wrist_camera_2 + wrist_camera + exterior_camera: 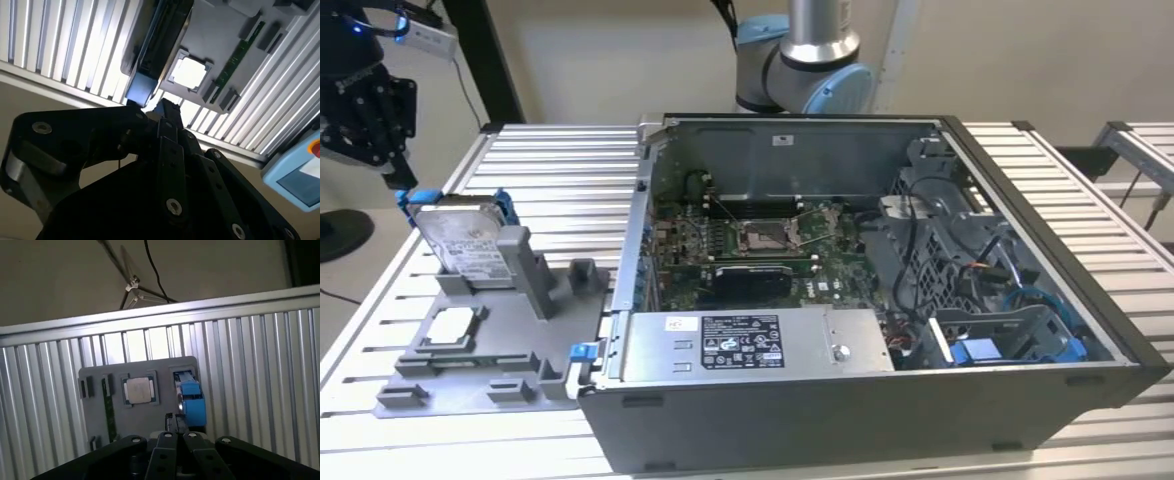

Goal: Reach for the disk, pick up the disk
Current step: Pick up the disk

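we see the claw [403,182] poised just above the disk [464,238], its jaws seemingly pressed together and holding nothing. the disk stands on edge at the far corner of the grey holder [507,390], near the edge of the slatted tabletop [547,160] at the exterior view's left.

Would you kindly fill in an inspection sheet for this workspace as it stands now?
Surface: slatted metal table, carrying a grey fixture.
Job's things: disk stands on edge in the fixture, blue bracket along its sides, not lifted.
Clutter: open computer case; square chip lying in the fixture.
End effector: at the disk's upper corner on the exterior view's left; contact unclear.
Cables: blue and black cables inside the case.
Surroundings: arm base behind the case; pale wall.
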Motion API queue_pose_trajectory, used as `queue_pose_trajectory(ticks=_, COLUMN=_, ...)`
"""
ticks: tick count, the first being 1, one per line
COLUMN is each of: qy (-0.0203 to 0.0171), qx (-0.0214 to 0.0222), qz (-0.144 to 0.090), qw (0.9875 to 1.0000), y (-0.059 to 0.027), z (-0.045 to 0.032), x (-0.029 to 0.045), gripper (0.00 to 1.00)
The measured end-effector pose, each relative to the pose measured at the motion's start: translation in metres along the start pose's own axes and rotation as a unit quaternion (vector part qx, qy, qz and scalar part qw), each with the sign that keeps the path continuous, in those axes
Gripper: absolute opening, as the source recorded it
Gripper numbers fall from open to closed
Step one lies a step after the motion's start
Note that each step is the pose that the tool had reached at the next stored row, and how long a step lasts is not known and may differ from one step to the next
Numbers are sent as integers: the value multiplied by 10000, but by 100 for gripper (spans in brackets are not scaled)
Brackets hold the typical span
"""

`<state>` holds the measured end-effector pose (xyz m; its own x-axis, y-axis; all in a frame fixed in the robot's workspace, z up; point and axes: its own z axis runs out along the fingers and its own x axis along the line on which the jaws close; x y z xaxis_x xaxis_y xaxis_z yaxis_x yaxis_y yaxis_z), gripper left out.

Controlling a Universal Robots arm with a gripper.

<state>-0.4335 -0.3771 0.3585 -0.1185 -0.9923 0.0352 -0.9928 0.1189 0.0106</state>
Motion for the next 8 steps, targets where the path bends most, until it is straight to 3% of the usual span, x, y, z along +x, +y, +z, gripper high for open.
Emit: queue_pose_trajectory(ticks=8, qy=43, qx=22, qz=-492, qw=9988, y=0, z=0, x=-5, gripper=0)
